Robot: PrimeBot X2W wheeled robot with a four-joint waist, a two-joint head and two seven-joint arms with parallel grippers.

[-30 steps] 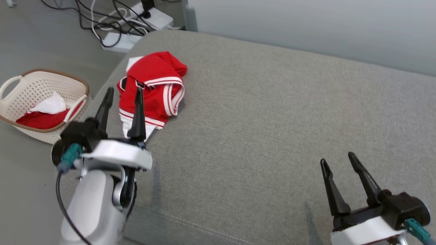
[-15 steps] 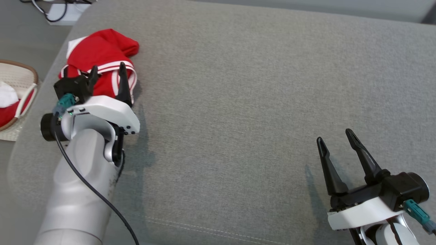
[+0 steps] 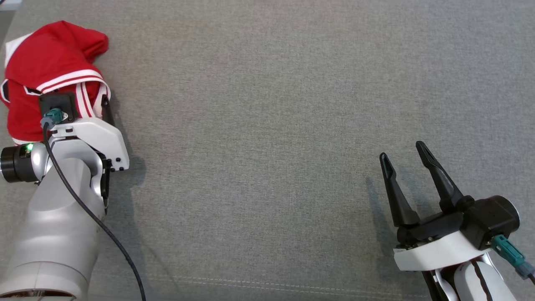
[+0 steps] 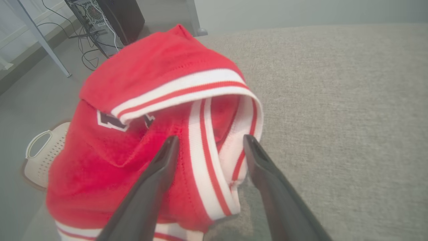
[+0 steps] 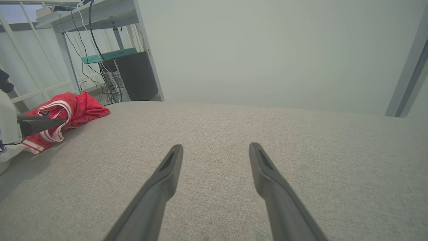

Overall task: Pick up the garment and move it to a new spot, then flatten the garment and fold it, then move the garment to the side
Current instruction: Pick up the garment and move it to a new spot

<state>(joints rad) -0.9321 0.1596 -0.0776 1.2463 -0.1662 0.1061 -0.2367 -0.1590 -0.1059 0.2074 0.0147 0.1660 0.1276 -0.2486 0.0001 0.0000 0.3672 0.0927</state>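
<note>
Left fingers (image 4: 160, 174), spread, had moved in from short of the garment (image 4: 150, 67) and now straddled its striped hem without pinching it. It lay bunched at the cushion's (image 3: 267, 125) left edge. Right fingers (image 3: 393, 188), spread too, hung well apart. I reckoned the pinch came next.

A wide grey fabric cushion (image 3: 292, 104) spreads across the scene, with a pale stitched seam (image 3: 250, 283) along its near edge. Beyond its far end (on the grey floor (image 4: 30, 100)) stand a dark computer tower (image 4: 123, 16) with loose cables (image 4: 87, 55), a white perforated basket (image 4: 38, 170) and a slanted table leg (image 4: 43, 47). A plain pale wall (image 5: 267, 50) rises behind.
</note>
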